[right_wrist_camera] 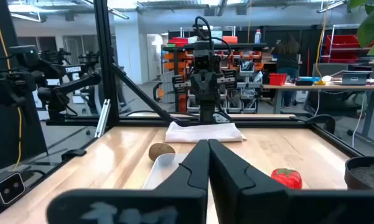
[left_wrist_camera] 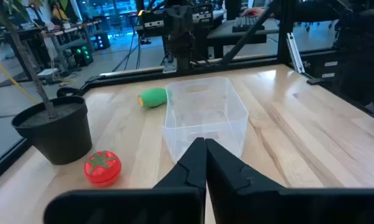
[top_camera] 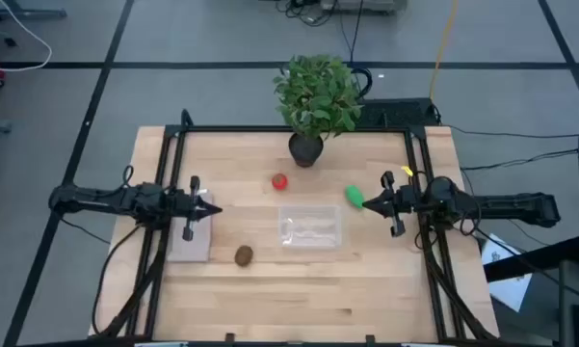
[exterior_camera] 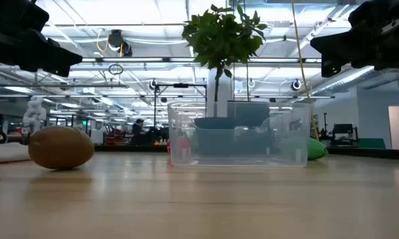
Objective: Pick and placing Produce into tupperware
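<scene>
The clear tupperware [top_camera: 310, 227] [exterior_camera: 239, 133] [left_wrist_camera: 205, 115] stands empty at mid-table. The green oblong piece [top_camera: 354, 197] [left_wrist_camera: 153, 98] lies to its right and slightly farther back. The red tomato [top_camera: 279, 180] [left_wrist_camera: 102, 168] [right_wrist_camera: 286, 177] sits beyond it. The brown kiwi [top_camera: 243, 254] [exterior_camera: 61, 147] [right_wrist_camera: 161, 151] rests near its left corner. My left gripper [top_camera: 215, 207] [left_wrist_camera: 205, 144] hovers shut at the table's left, pointing at the tupperware. My right gripper [top_camera: 366, 204] [right_wrist_camera: 208, 146] hovers shut just right of the green piece, raised off the table. Its own fingers hide the green piece from its wrist view.
A leafy potted plant [top_camera: 316, 96] stands in a dark pot [left_wrist_camera: 53, 130] at the far middle, just behind the tomato. A flat pale slab [top_camera: 191, 239] [right_wrist_camera: 203, 132] lies under my left arm. Black frame rails [top_camera: 164, 241] run along both table sides.
</scene>
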